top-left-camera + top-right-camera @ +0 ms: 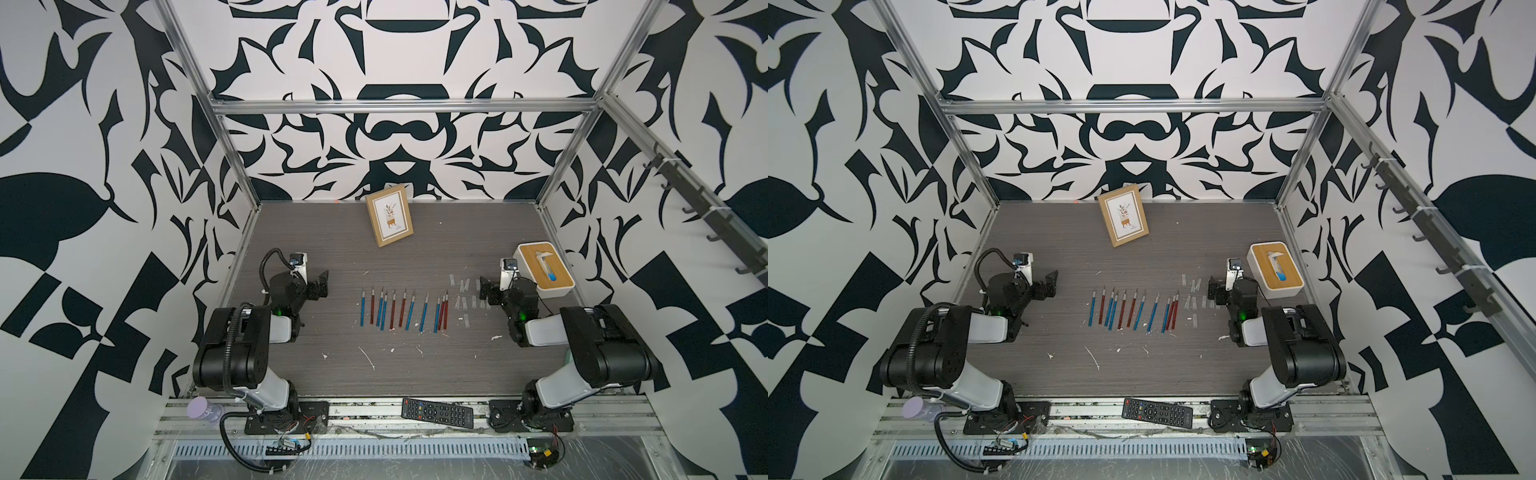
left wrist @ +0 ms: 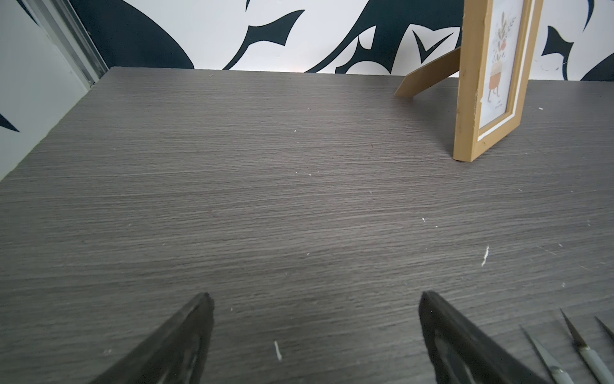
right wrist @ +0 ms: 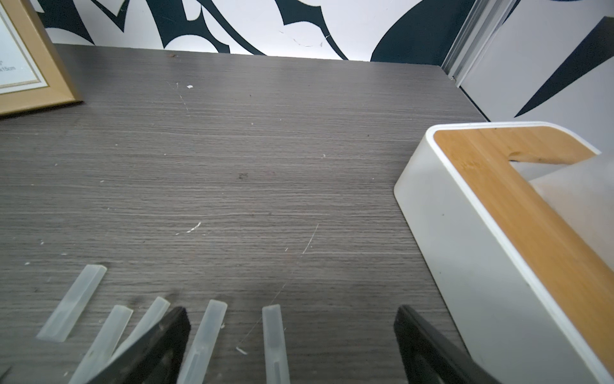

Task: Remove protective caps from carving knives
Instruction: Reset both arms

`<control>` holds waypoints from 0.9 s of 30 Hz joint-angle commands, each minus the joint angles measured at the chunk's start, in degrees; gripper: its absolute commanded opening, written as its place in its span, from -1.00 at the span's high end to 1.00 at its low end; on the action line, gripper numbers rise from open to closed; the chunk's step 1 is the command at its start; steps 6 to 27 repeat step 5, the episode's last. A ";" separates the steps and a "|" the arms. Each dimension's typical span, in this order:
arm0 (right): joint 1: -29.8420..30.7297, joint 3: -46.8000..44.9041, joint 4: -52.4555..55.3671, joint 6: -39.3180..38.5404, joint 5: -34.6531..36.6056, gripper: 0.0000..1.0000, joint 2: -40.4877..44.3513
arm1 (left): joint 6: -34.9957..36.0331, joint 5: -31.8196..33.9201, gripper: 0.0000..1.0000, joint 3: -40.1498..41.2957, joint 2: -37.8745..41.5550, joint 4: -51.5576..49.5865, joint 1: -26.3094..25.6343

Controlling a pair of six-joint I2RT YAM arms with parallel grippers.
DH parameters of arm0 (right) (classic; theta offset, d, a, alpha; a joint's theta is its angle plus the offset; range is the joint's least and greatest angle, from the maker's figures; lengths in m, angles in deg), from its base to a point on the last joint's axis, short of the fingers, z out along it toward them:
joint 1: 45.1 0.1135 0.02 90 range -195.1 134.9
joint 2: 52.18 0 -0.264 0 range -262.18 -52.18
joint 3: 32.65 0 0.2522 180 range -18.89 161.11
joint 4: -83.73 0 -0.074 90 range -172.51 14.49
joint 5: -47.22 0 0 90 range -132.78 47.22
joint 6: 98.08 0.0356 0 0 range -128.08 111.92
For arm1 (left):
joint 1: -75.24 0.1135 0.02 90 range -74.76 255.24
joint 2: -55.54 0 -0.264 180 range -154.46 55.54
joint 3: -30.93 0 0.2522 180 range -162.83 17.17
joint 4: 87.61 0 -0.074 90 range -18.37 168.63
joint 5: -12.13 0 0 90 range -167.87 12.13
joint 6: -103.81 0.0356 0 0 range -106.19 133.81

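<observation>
Knives point(image 1: 410, 311) row mid-table, caps point(image 3: 74, 302) just right; open tabletop point(image 1: 332, 249) toward picture frame point(image 1: 389, 216).

A robotics lab cell: grey tabletop point(image 1: 374, 257) boxed by aluminium frame point(image 1: 399, 106) and patterned walls point(image 1: 62, 124), with two robot arms point(image 1: 232, 353)

Grey wood-grain table point(image 1: 1059, 249), in a top view: a row of carving knives point(image 1: 1133, 309), blue and red handles, blades toward the back wall, lying side by side at centre, with loose protective caps point(image 1: 1196, 297) scattered between the row and the right gripper point(image 1: 1211, 289). Left gripper point(image 1: 1053, 284) and right gripper flank the row, jaws apart, empty. Also: picture frame point(image 1: 1123, 216) near the back wall, white box point(image 1: 1275, 270) with wooden lid, black remote control point(image 1: 1157, 412) on the front rail.
</observation>
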 commanded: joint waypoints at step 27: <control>-0.15 3.52 2.22 -0.06 -0.98 -0.99 0.38 | -0.19 0.46 -1.00 -1.64 0.08 -1.93 0.06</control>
